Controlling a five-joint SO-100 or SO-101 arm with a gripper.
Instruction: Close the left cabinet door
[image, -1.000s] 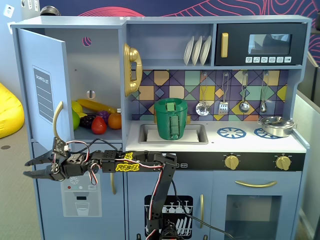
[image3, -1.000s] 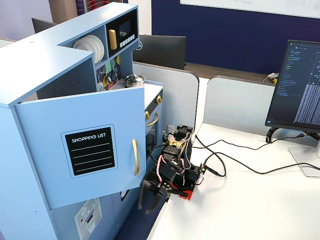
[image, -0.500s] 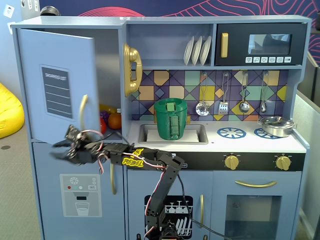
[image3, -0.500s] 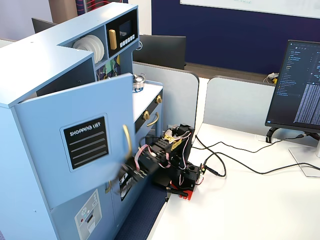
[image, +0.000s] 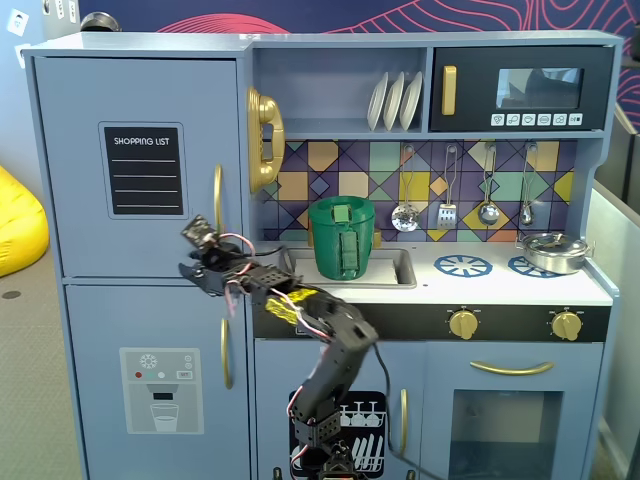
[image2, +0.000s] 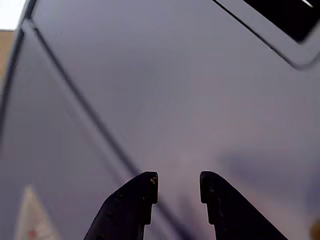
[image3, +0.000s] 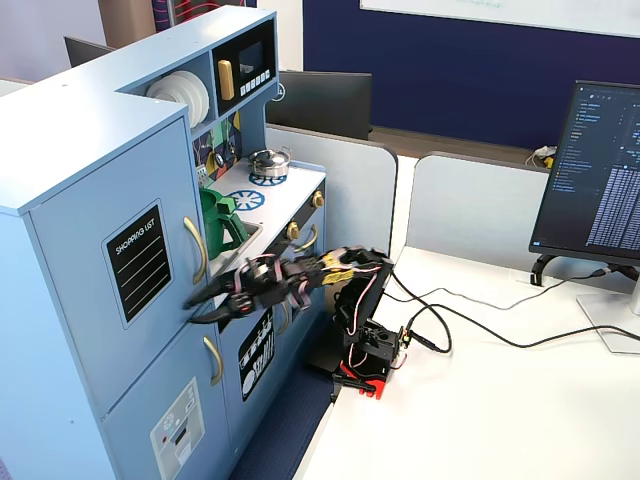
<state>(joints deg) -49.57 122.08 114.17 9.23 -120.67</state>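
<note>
The left cabinet door (image: 140, 110) is tall and light blue, with a black "SHOPPING LIST" panel (image: 144, 170) and a curved gold handle (image: 217, 200). It looks flush with the cabinet front in both fixed views (image3: 110, 190). My gripper (image: 188, 270) is at the door's lower right corner, just below the handle (image3: 196, 250), with its tips (image3: 198, 308) at or very near the door face. In the wrist view the gripper (image2: 179, 182) is open and empty, and the blue door surface (image2: 175, 90) fills the frame close ahead.
The lower blue door with the ice-dispenser graphic (image: 160, 385) is right under my gripper. A gold toy phone (image: 264, 140) and a green pitcher (image: 342, 237) in the sink are to the right. My arm's base (image3: 365, 350), cables (image3: 480, 330) and a monitor (image3: 600, 170) are on the white table.
</note>
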